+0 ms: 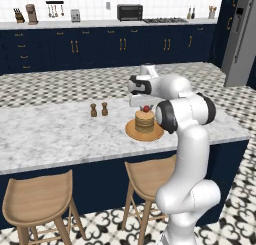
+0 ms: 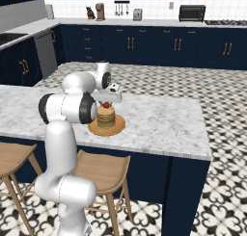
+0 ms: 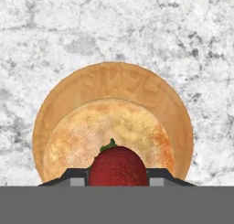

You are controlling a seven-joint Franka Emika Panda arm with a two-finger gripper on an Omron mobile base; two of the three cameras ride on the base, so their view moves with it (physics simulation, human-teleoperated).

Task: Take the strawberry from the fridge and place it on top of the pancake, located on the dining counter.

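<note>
Strawberry [image 3: 118, 166] sits pinched between the hand's [image 3: 118, 175] two fingertips, directly above the pancake [image 3: 107, 138] stack.

Franka Panda arm [image 1: 187, 154]: glossy white shell with dark joints.

The arm is built from rounded, tubular white segments with a smooth, glossy finish. Dark grey to black rings mark the joints; the largest, a wide black band, encircles the bulbous elbow housing [image 2: 67, 108], and a further dark disc is set into the wrist segment [image 1: 141, 84]. The hand block [image 2: 109, 93] beyond the wrist is white with small dark inset details. The finger tips [image 3: 75, 176] are small, dark and flat-topped, with lighter grey faces. No cables, screws or lettering are discernible.
</note>
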